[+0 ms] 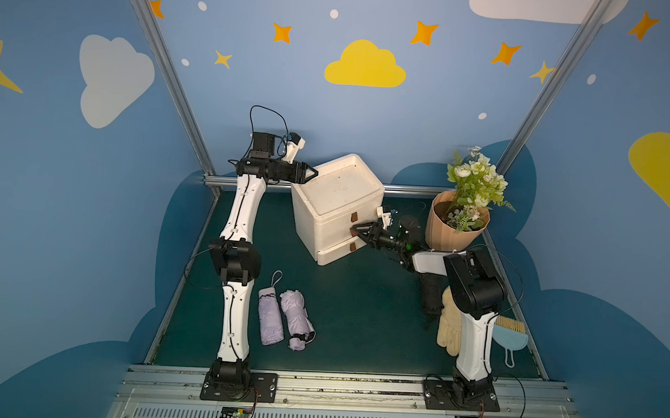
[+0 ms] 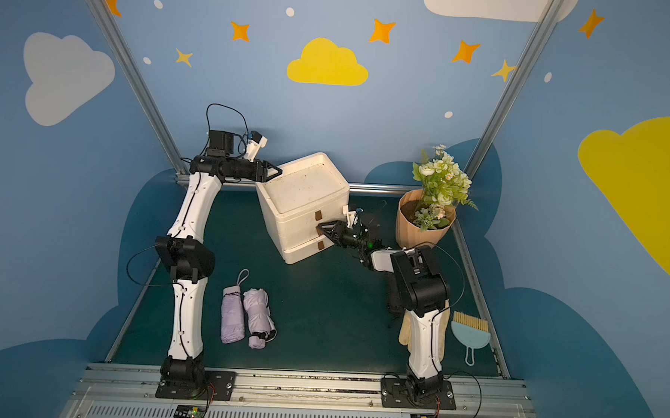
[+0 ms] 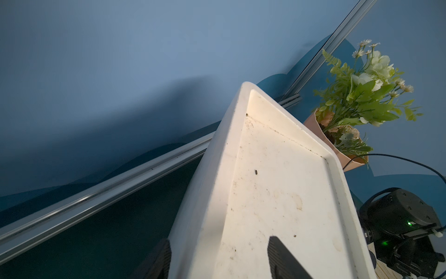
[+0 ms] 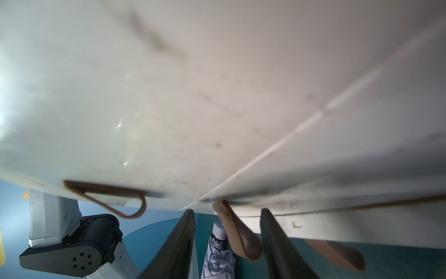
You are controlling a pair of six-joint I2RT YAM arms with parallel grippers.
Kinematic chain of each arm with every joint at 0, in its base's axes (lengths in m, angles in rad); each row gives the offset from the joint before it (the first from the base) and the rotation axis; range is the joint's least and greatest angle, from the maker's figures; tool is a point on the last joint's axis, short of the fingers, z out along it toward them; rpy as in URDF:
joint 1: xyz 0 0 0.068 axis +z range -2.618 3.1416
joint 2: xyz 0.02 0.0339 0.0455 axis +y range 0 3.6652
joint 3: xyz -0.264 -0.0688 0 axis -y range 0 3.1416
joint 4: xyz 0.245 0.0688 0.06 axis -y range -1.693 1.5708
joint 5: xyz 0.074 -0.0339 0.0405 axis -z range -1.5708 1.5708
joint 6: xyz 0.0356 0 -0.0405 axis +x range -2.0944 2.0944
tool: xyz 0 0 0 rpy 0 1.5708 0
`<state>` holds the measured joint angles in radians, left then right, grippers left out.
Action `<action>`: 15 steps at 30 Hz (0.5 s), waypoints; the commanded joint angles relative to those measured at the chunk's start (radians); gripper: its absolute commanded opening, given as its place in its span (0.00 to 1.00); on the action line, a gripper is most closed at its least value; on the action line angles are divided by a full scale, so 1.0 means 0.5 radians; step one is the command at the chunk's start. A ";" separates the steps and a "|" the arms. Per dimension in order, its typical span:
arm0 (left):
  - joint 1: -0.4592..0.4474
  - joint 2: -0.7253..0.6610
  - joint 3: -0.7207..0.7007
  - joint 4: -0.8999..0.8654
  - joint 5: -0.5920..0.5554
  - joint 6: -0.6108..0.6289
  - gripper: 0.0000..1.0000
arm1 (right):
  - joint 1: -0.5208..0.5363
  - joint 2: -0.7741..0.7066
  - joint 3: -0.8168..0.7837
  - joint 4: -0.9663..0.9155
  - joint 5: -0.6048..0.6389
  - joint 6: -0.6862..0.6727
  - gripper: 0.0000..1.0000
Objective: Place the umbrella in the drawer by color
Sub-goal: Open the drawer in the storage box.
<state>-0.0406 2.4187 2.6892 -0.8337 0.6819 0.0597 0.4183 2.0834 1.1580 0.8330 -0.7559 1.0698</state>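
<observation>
A robot test cell dressed as a nursery: blue walls [image 1: 407, 116] painted with clouds [image 1: 365, 63] and stars [image 1: 282, 33], bare aluminium framing [image 1: 168, 74], two arms [image 1: 244, 213] bolted to a metal base rail [image 1: 349, 385], and a dark green surface [image 1: 360, 316].

Bare mat [image 1: 360, 316] lay open between the lilac umbrellas [image 1: 270, 316] and the gloves [image 1: 446, 329]. The flower pot [image 1: 449, 234] stood close behind the right gripper [image 1: 357, 234] at the drawer chest [image 1: 313, 224]. A dark thing [image 1: 430, 295], perhaps another umbrella, lay under that arm.
</observation>
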 commanded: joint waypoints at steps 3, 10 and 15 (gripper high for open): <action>-0.061 0.013 0.015 -0.101 0.029 0.016 0.66 | 0.013 -0.023 -0.020 0.080 -0.004 -0.004 0.34; -0.063 0.010 0.016 -0.097 0.023 0.015 0.66 | 0.017 -0.079 -0.083 0.082 -0.025 0.008 0.16; -0.064 0.010 0.017 -0.096 0.024 0.013 0.66 | 0.010 -0.130 -0.139 0.100 -0.038 -0.010 0.00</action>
<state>-0.0410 2.4187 2.6892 -0.8345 0.6800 0.0597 0.4217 2.0609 1.1057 0.8570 -0.7570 1.0767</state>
